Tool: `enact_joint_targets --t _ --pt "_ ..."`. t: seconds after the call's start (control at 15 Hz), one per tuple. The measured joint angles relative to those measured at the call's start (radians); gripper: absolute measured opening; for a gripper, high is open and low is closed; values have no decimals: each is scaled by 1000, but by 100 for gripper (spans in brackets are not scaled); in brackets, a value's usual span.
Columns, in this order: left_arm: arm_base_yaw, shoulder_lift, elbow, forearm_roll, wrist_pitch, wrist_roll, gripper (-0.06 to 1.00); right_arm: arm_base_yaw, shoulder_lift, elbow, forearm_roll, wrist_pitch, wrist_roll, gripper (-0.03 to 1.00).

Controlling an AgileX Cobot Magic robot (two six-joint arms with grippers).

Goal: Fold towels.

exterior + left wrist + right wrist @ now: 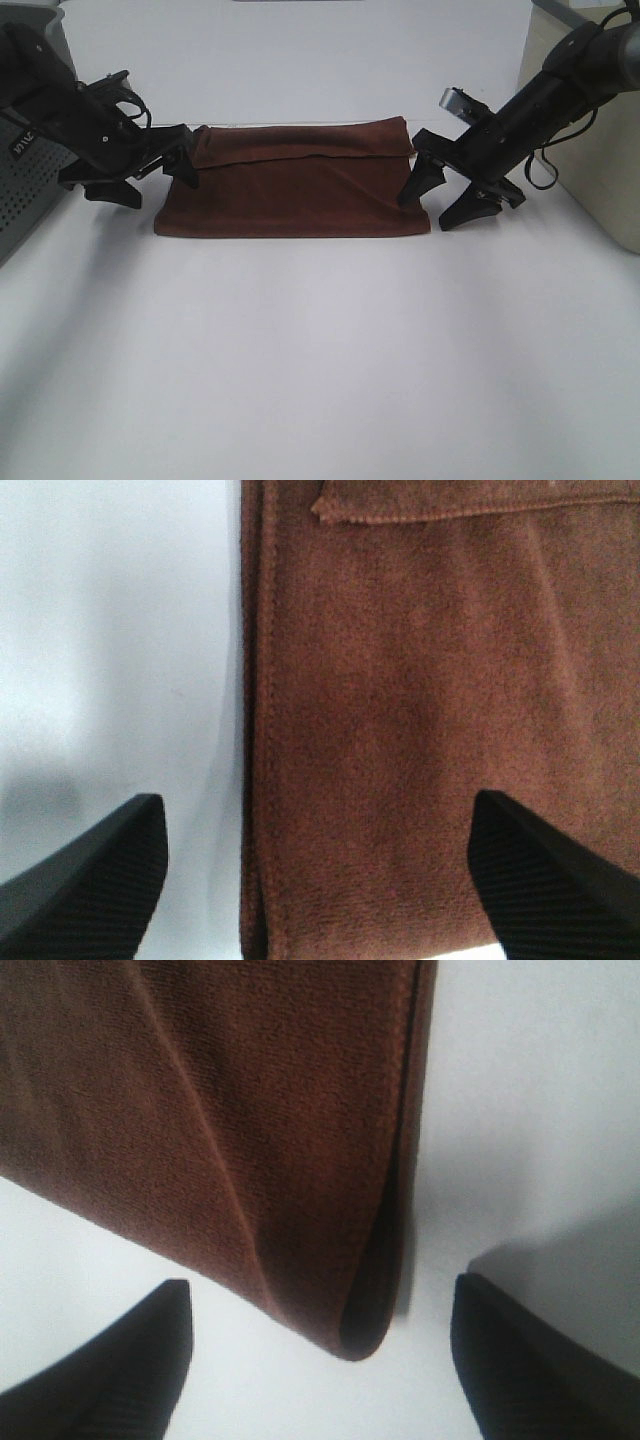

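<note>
From high up, the towel (300, 195) lies flat on the far middle of the white counter (320, 360), its long side running left to right. A strip (300, 148) along its far edge is folded over toward the near side. The left fingers (112, 192) are spread wide at the towel's left end, grasping nothing. The far one seems to be above the cloth, short of the far-left corner, though black against dark cloth makes that hard to judge. The right fingers (475, 208) are likewise released, tips pointing down at the right end, one by the towel's edge and the other out over bare counter. Both arms run out of the picture at the sides. A grey perforated box (25, 215) on the left and a beige box (600, 150) on the right are each cut off by the frame.

The left wrist camera catches only the tips of the left fingers (95, 880), wide apart with nothing clamped. One is over bare counter (110, 630) and the other over the towel (420, 700), and the towel's left edge runs between them. The hemmed edge of the strip (450, 515) shows; the rest of the cloth runs out of view.

The right wrist camera shows the right fingers (530, 1360) open over the counter (530, 1090), either side of a corner (365, 1330) at the towel's (230, 1110) right end. There the doubled layers curl into a small loop, and the inside of it is too dark to see.
</note>
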Motion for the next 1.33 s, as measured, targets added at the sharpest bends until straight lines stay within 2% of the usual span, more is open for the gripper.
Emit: enact_joint_targets --t 0.13,0.4,0.6,0.67,0.87,1.07,1.2,1.33 --pt "-3 6 -1 -4 -9 0 77 7 0 0 0 -15 -6 69" --pt "-10 64 -32 -95 10 1 73 53 0 0 2 -94 -11 68" --pt "-37 75 -43 -123 3 12 71 54 0 0 -2 -126 -11 63" --pt "-39 77 -43 -126 2 14 66 54 0 0 -7 -129 -11 61" --pt "-44 87 -43 -126 3 14 38 54 8 0 -11 -131 -11 54" --pt "-44 88 -43 -125 3 14 30 54 19 -1 5 -131 -11 47" --pt "-44 91 -43 -124 7 14 22 54 32 -7 17 -127 -11 33" --pt "-44 93 -43 -110 27 14 3 54 37 -7 14 -123 -8 2"
